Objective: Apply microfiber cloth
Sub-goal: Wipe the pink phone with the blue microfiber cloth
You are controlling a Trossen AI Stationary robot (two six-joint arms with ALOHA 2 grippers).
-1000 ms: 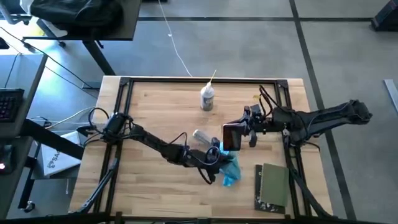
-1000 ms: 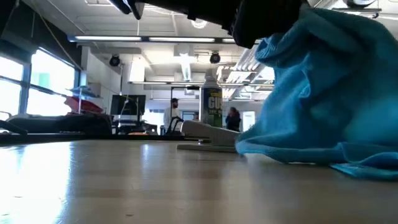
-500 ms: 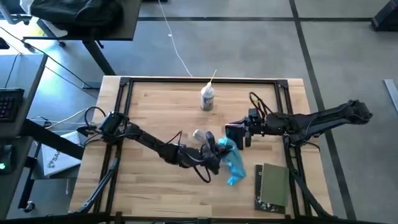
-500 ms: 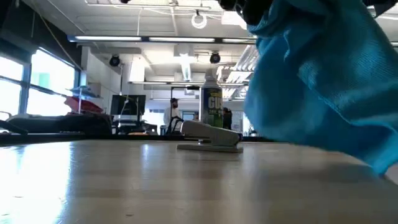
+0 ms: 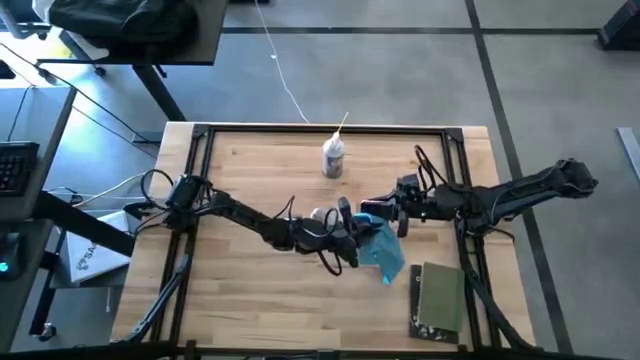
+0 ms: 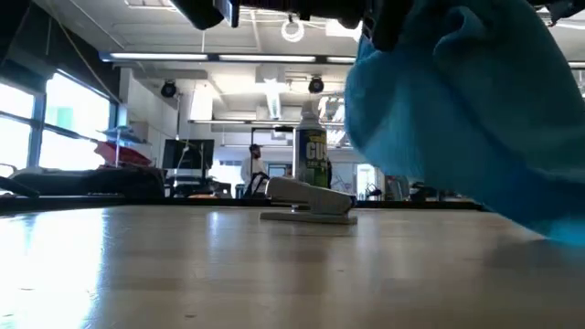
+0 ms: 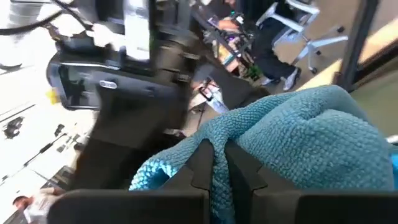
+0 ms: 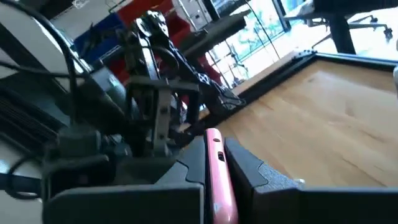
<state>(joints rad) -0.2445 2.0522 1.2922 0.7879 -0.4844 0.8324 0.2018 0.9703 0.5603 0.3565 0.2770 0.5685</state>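
One crumpled turquoise microfiber cloth (image 5: 381, 249) hangs pinched in left claw (image 5: 352, 228).

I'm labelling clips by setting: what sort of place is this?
Probably a robotics lab or workshop: a wooden table with a black frame, a concrete floor, and open ceiling lights over workstations behind.
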